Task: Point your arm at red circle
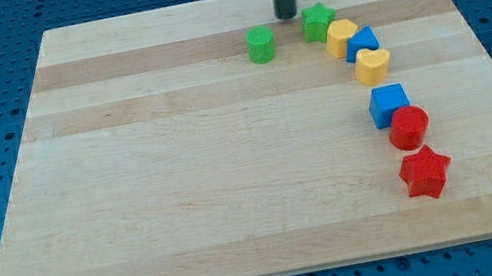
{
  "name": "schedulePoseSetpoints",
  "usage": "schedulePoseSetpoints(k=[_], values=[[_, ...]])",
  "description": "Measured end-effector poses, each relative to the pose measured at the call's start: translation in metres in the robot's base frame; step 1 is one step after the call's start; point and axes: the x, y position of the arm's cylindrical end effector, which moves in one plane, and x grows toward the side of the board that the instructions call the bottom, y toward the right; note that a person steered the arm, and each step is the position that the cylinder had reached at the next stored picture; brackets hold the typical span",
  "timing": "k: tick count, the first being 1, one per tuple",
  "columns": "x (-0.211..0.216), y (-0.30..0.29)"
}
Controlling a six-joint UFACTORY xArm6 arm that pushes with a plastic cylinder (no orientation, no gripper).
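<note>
The red circle (409, 127) lies at the view's right, touching the blue cube (388, 104) just above it. A red star (425, 172) lies below it. My tip (287, 15) is at the view's top centre, far up and left of the red circle. It stands just left of the green star (317, 21) and up-right of the green circle (260, 45).
A curved line of blocks runs down the right side: green star, yellow hexagon (342, 38), blue triangle (362, 42), yellow heart (373, 65), blue cube, red circle, red star. The wooden board (184, 189) sits on a blue perforated table.
</note>
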Motion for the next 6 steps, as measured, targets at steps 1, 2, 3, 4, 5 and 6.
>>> schedulePoseSetpoints(k=[1, 2, 3, 4, 5, 6], values=[[-0.001, 0.059], [-0.001, 0.068], [0.019, 0.067], [0.028, 0.052], [0.028, 0.033], [0.030, 0.023]])
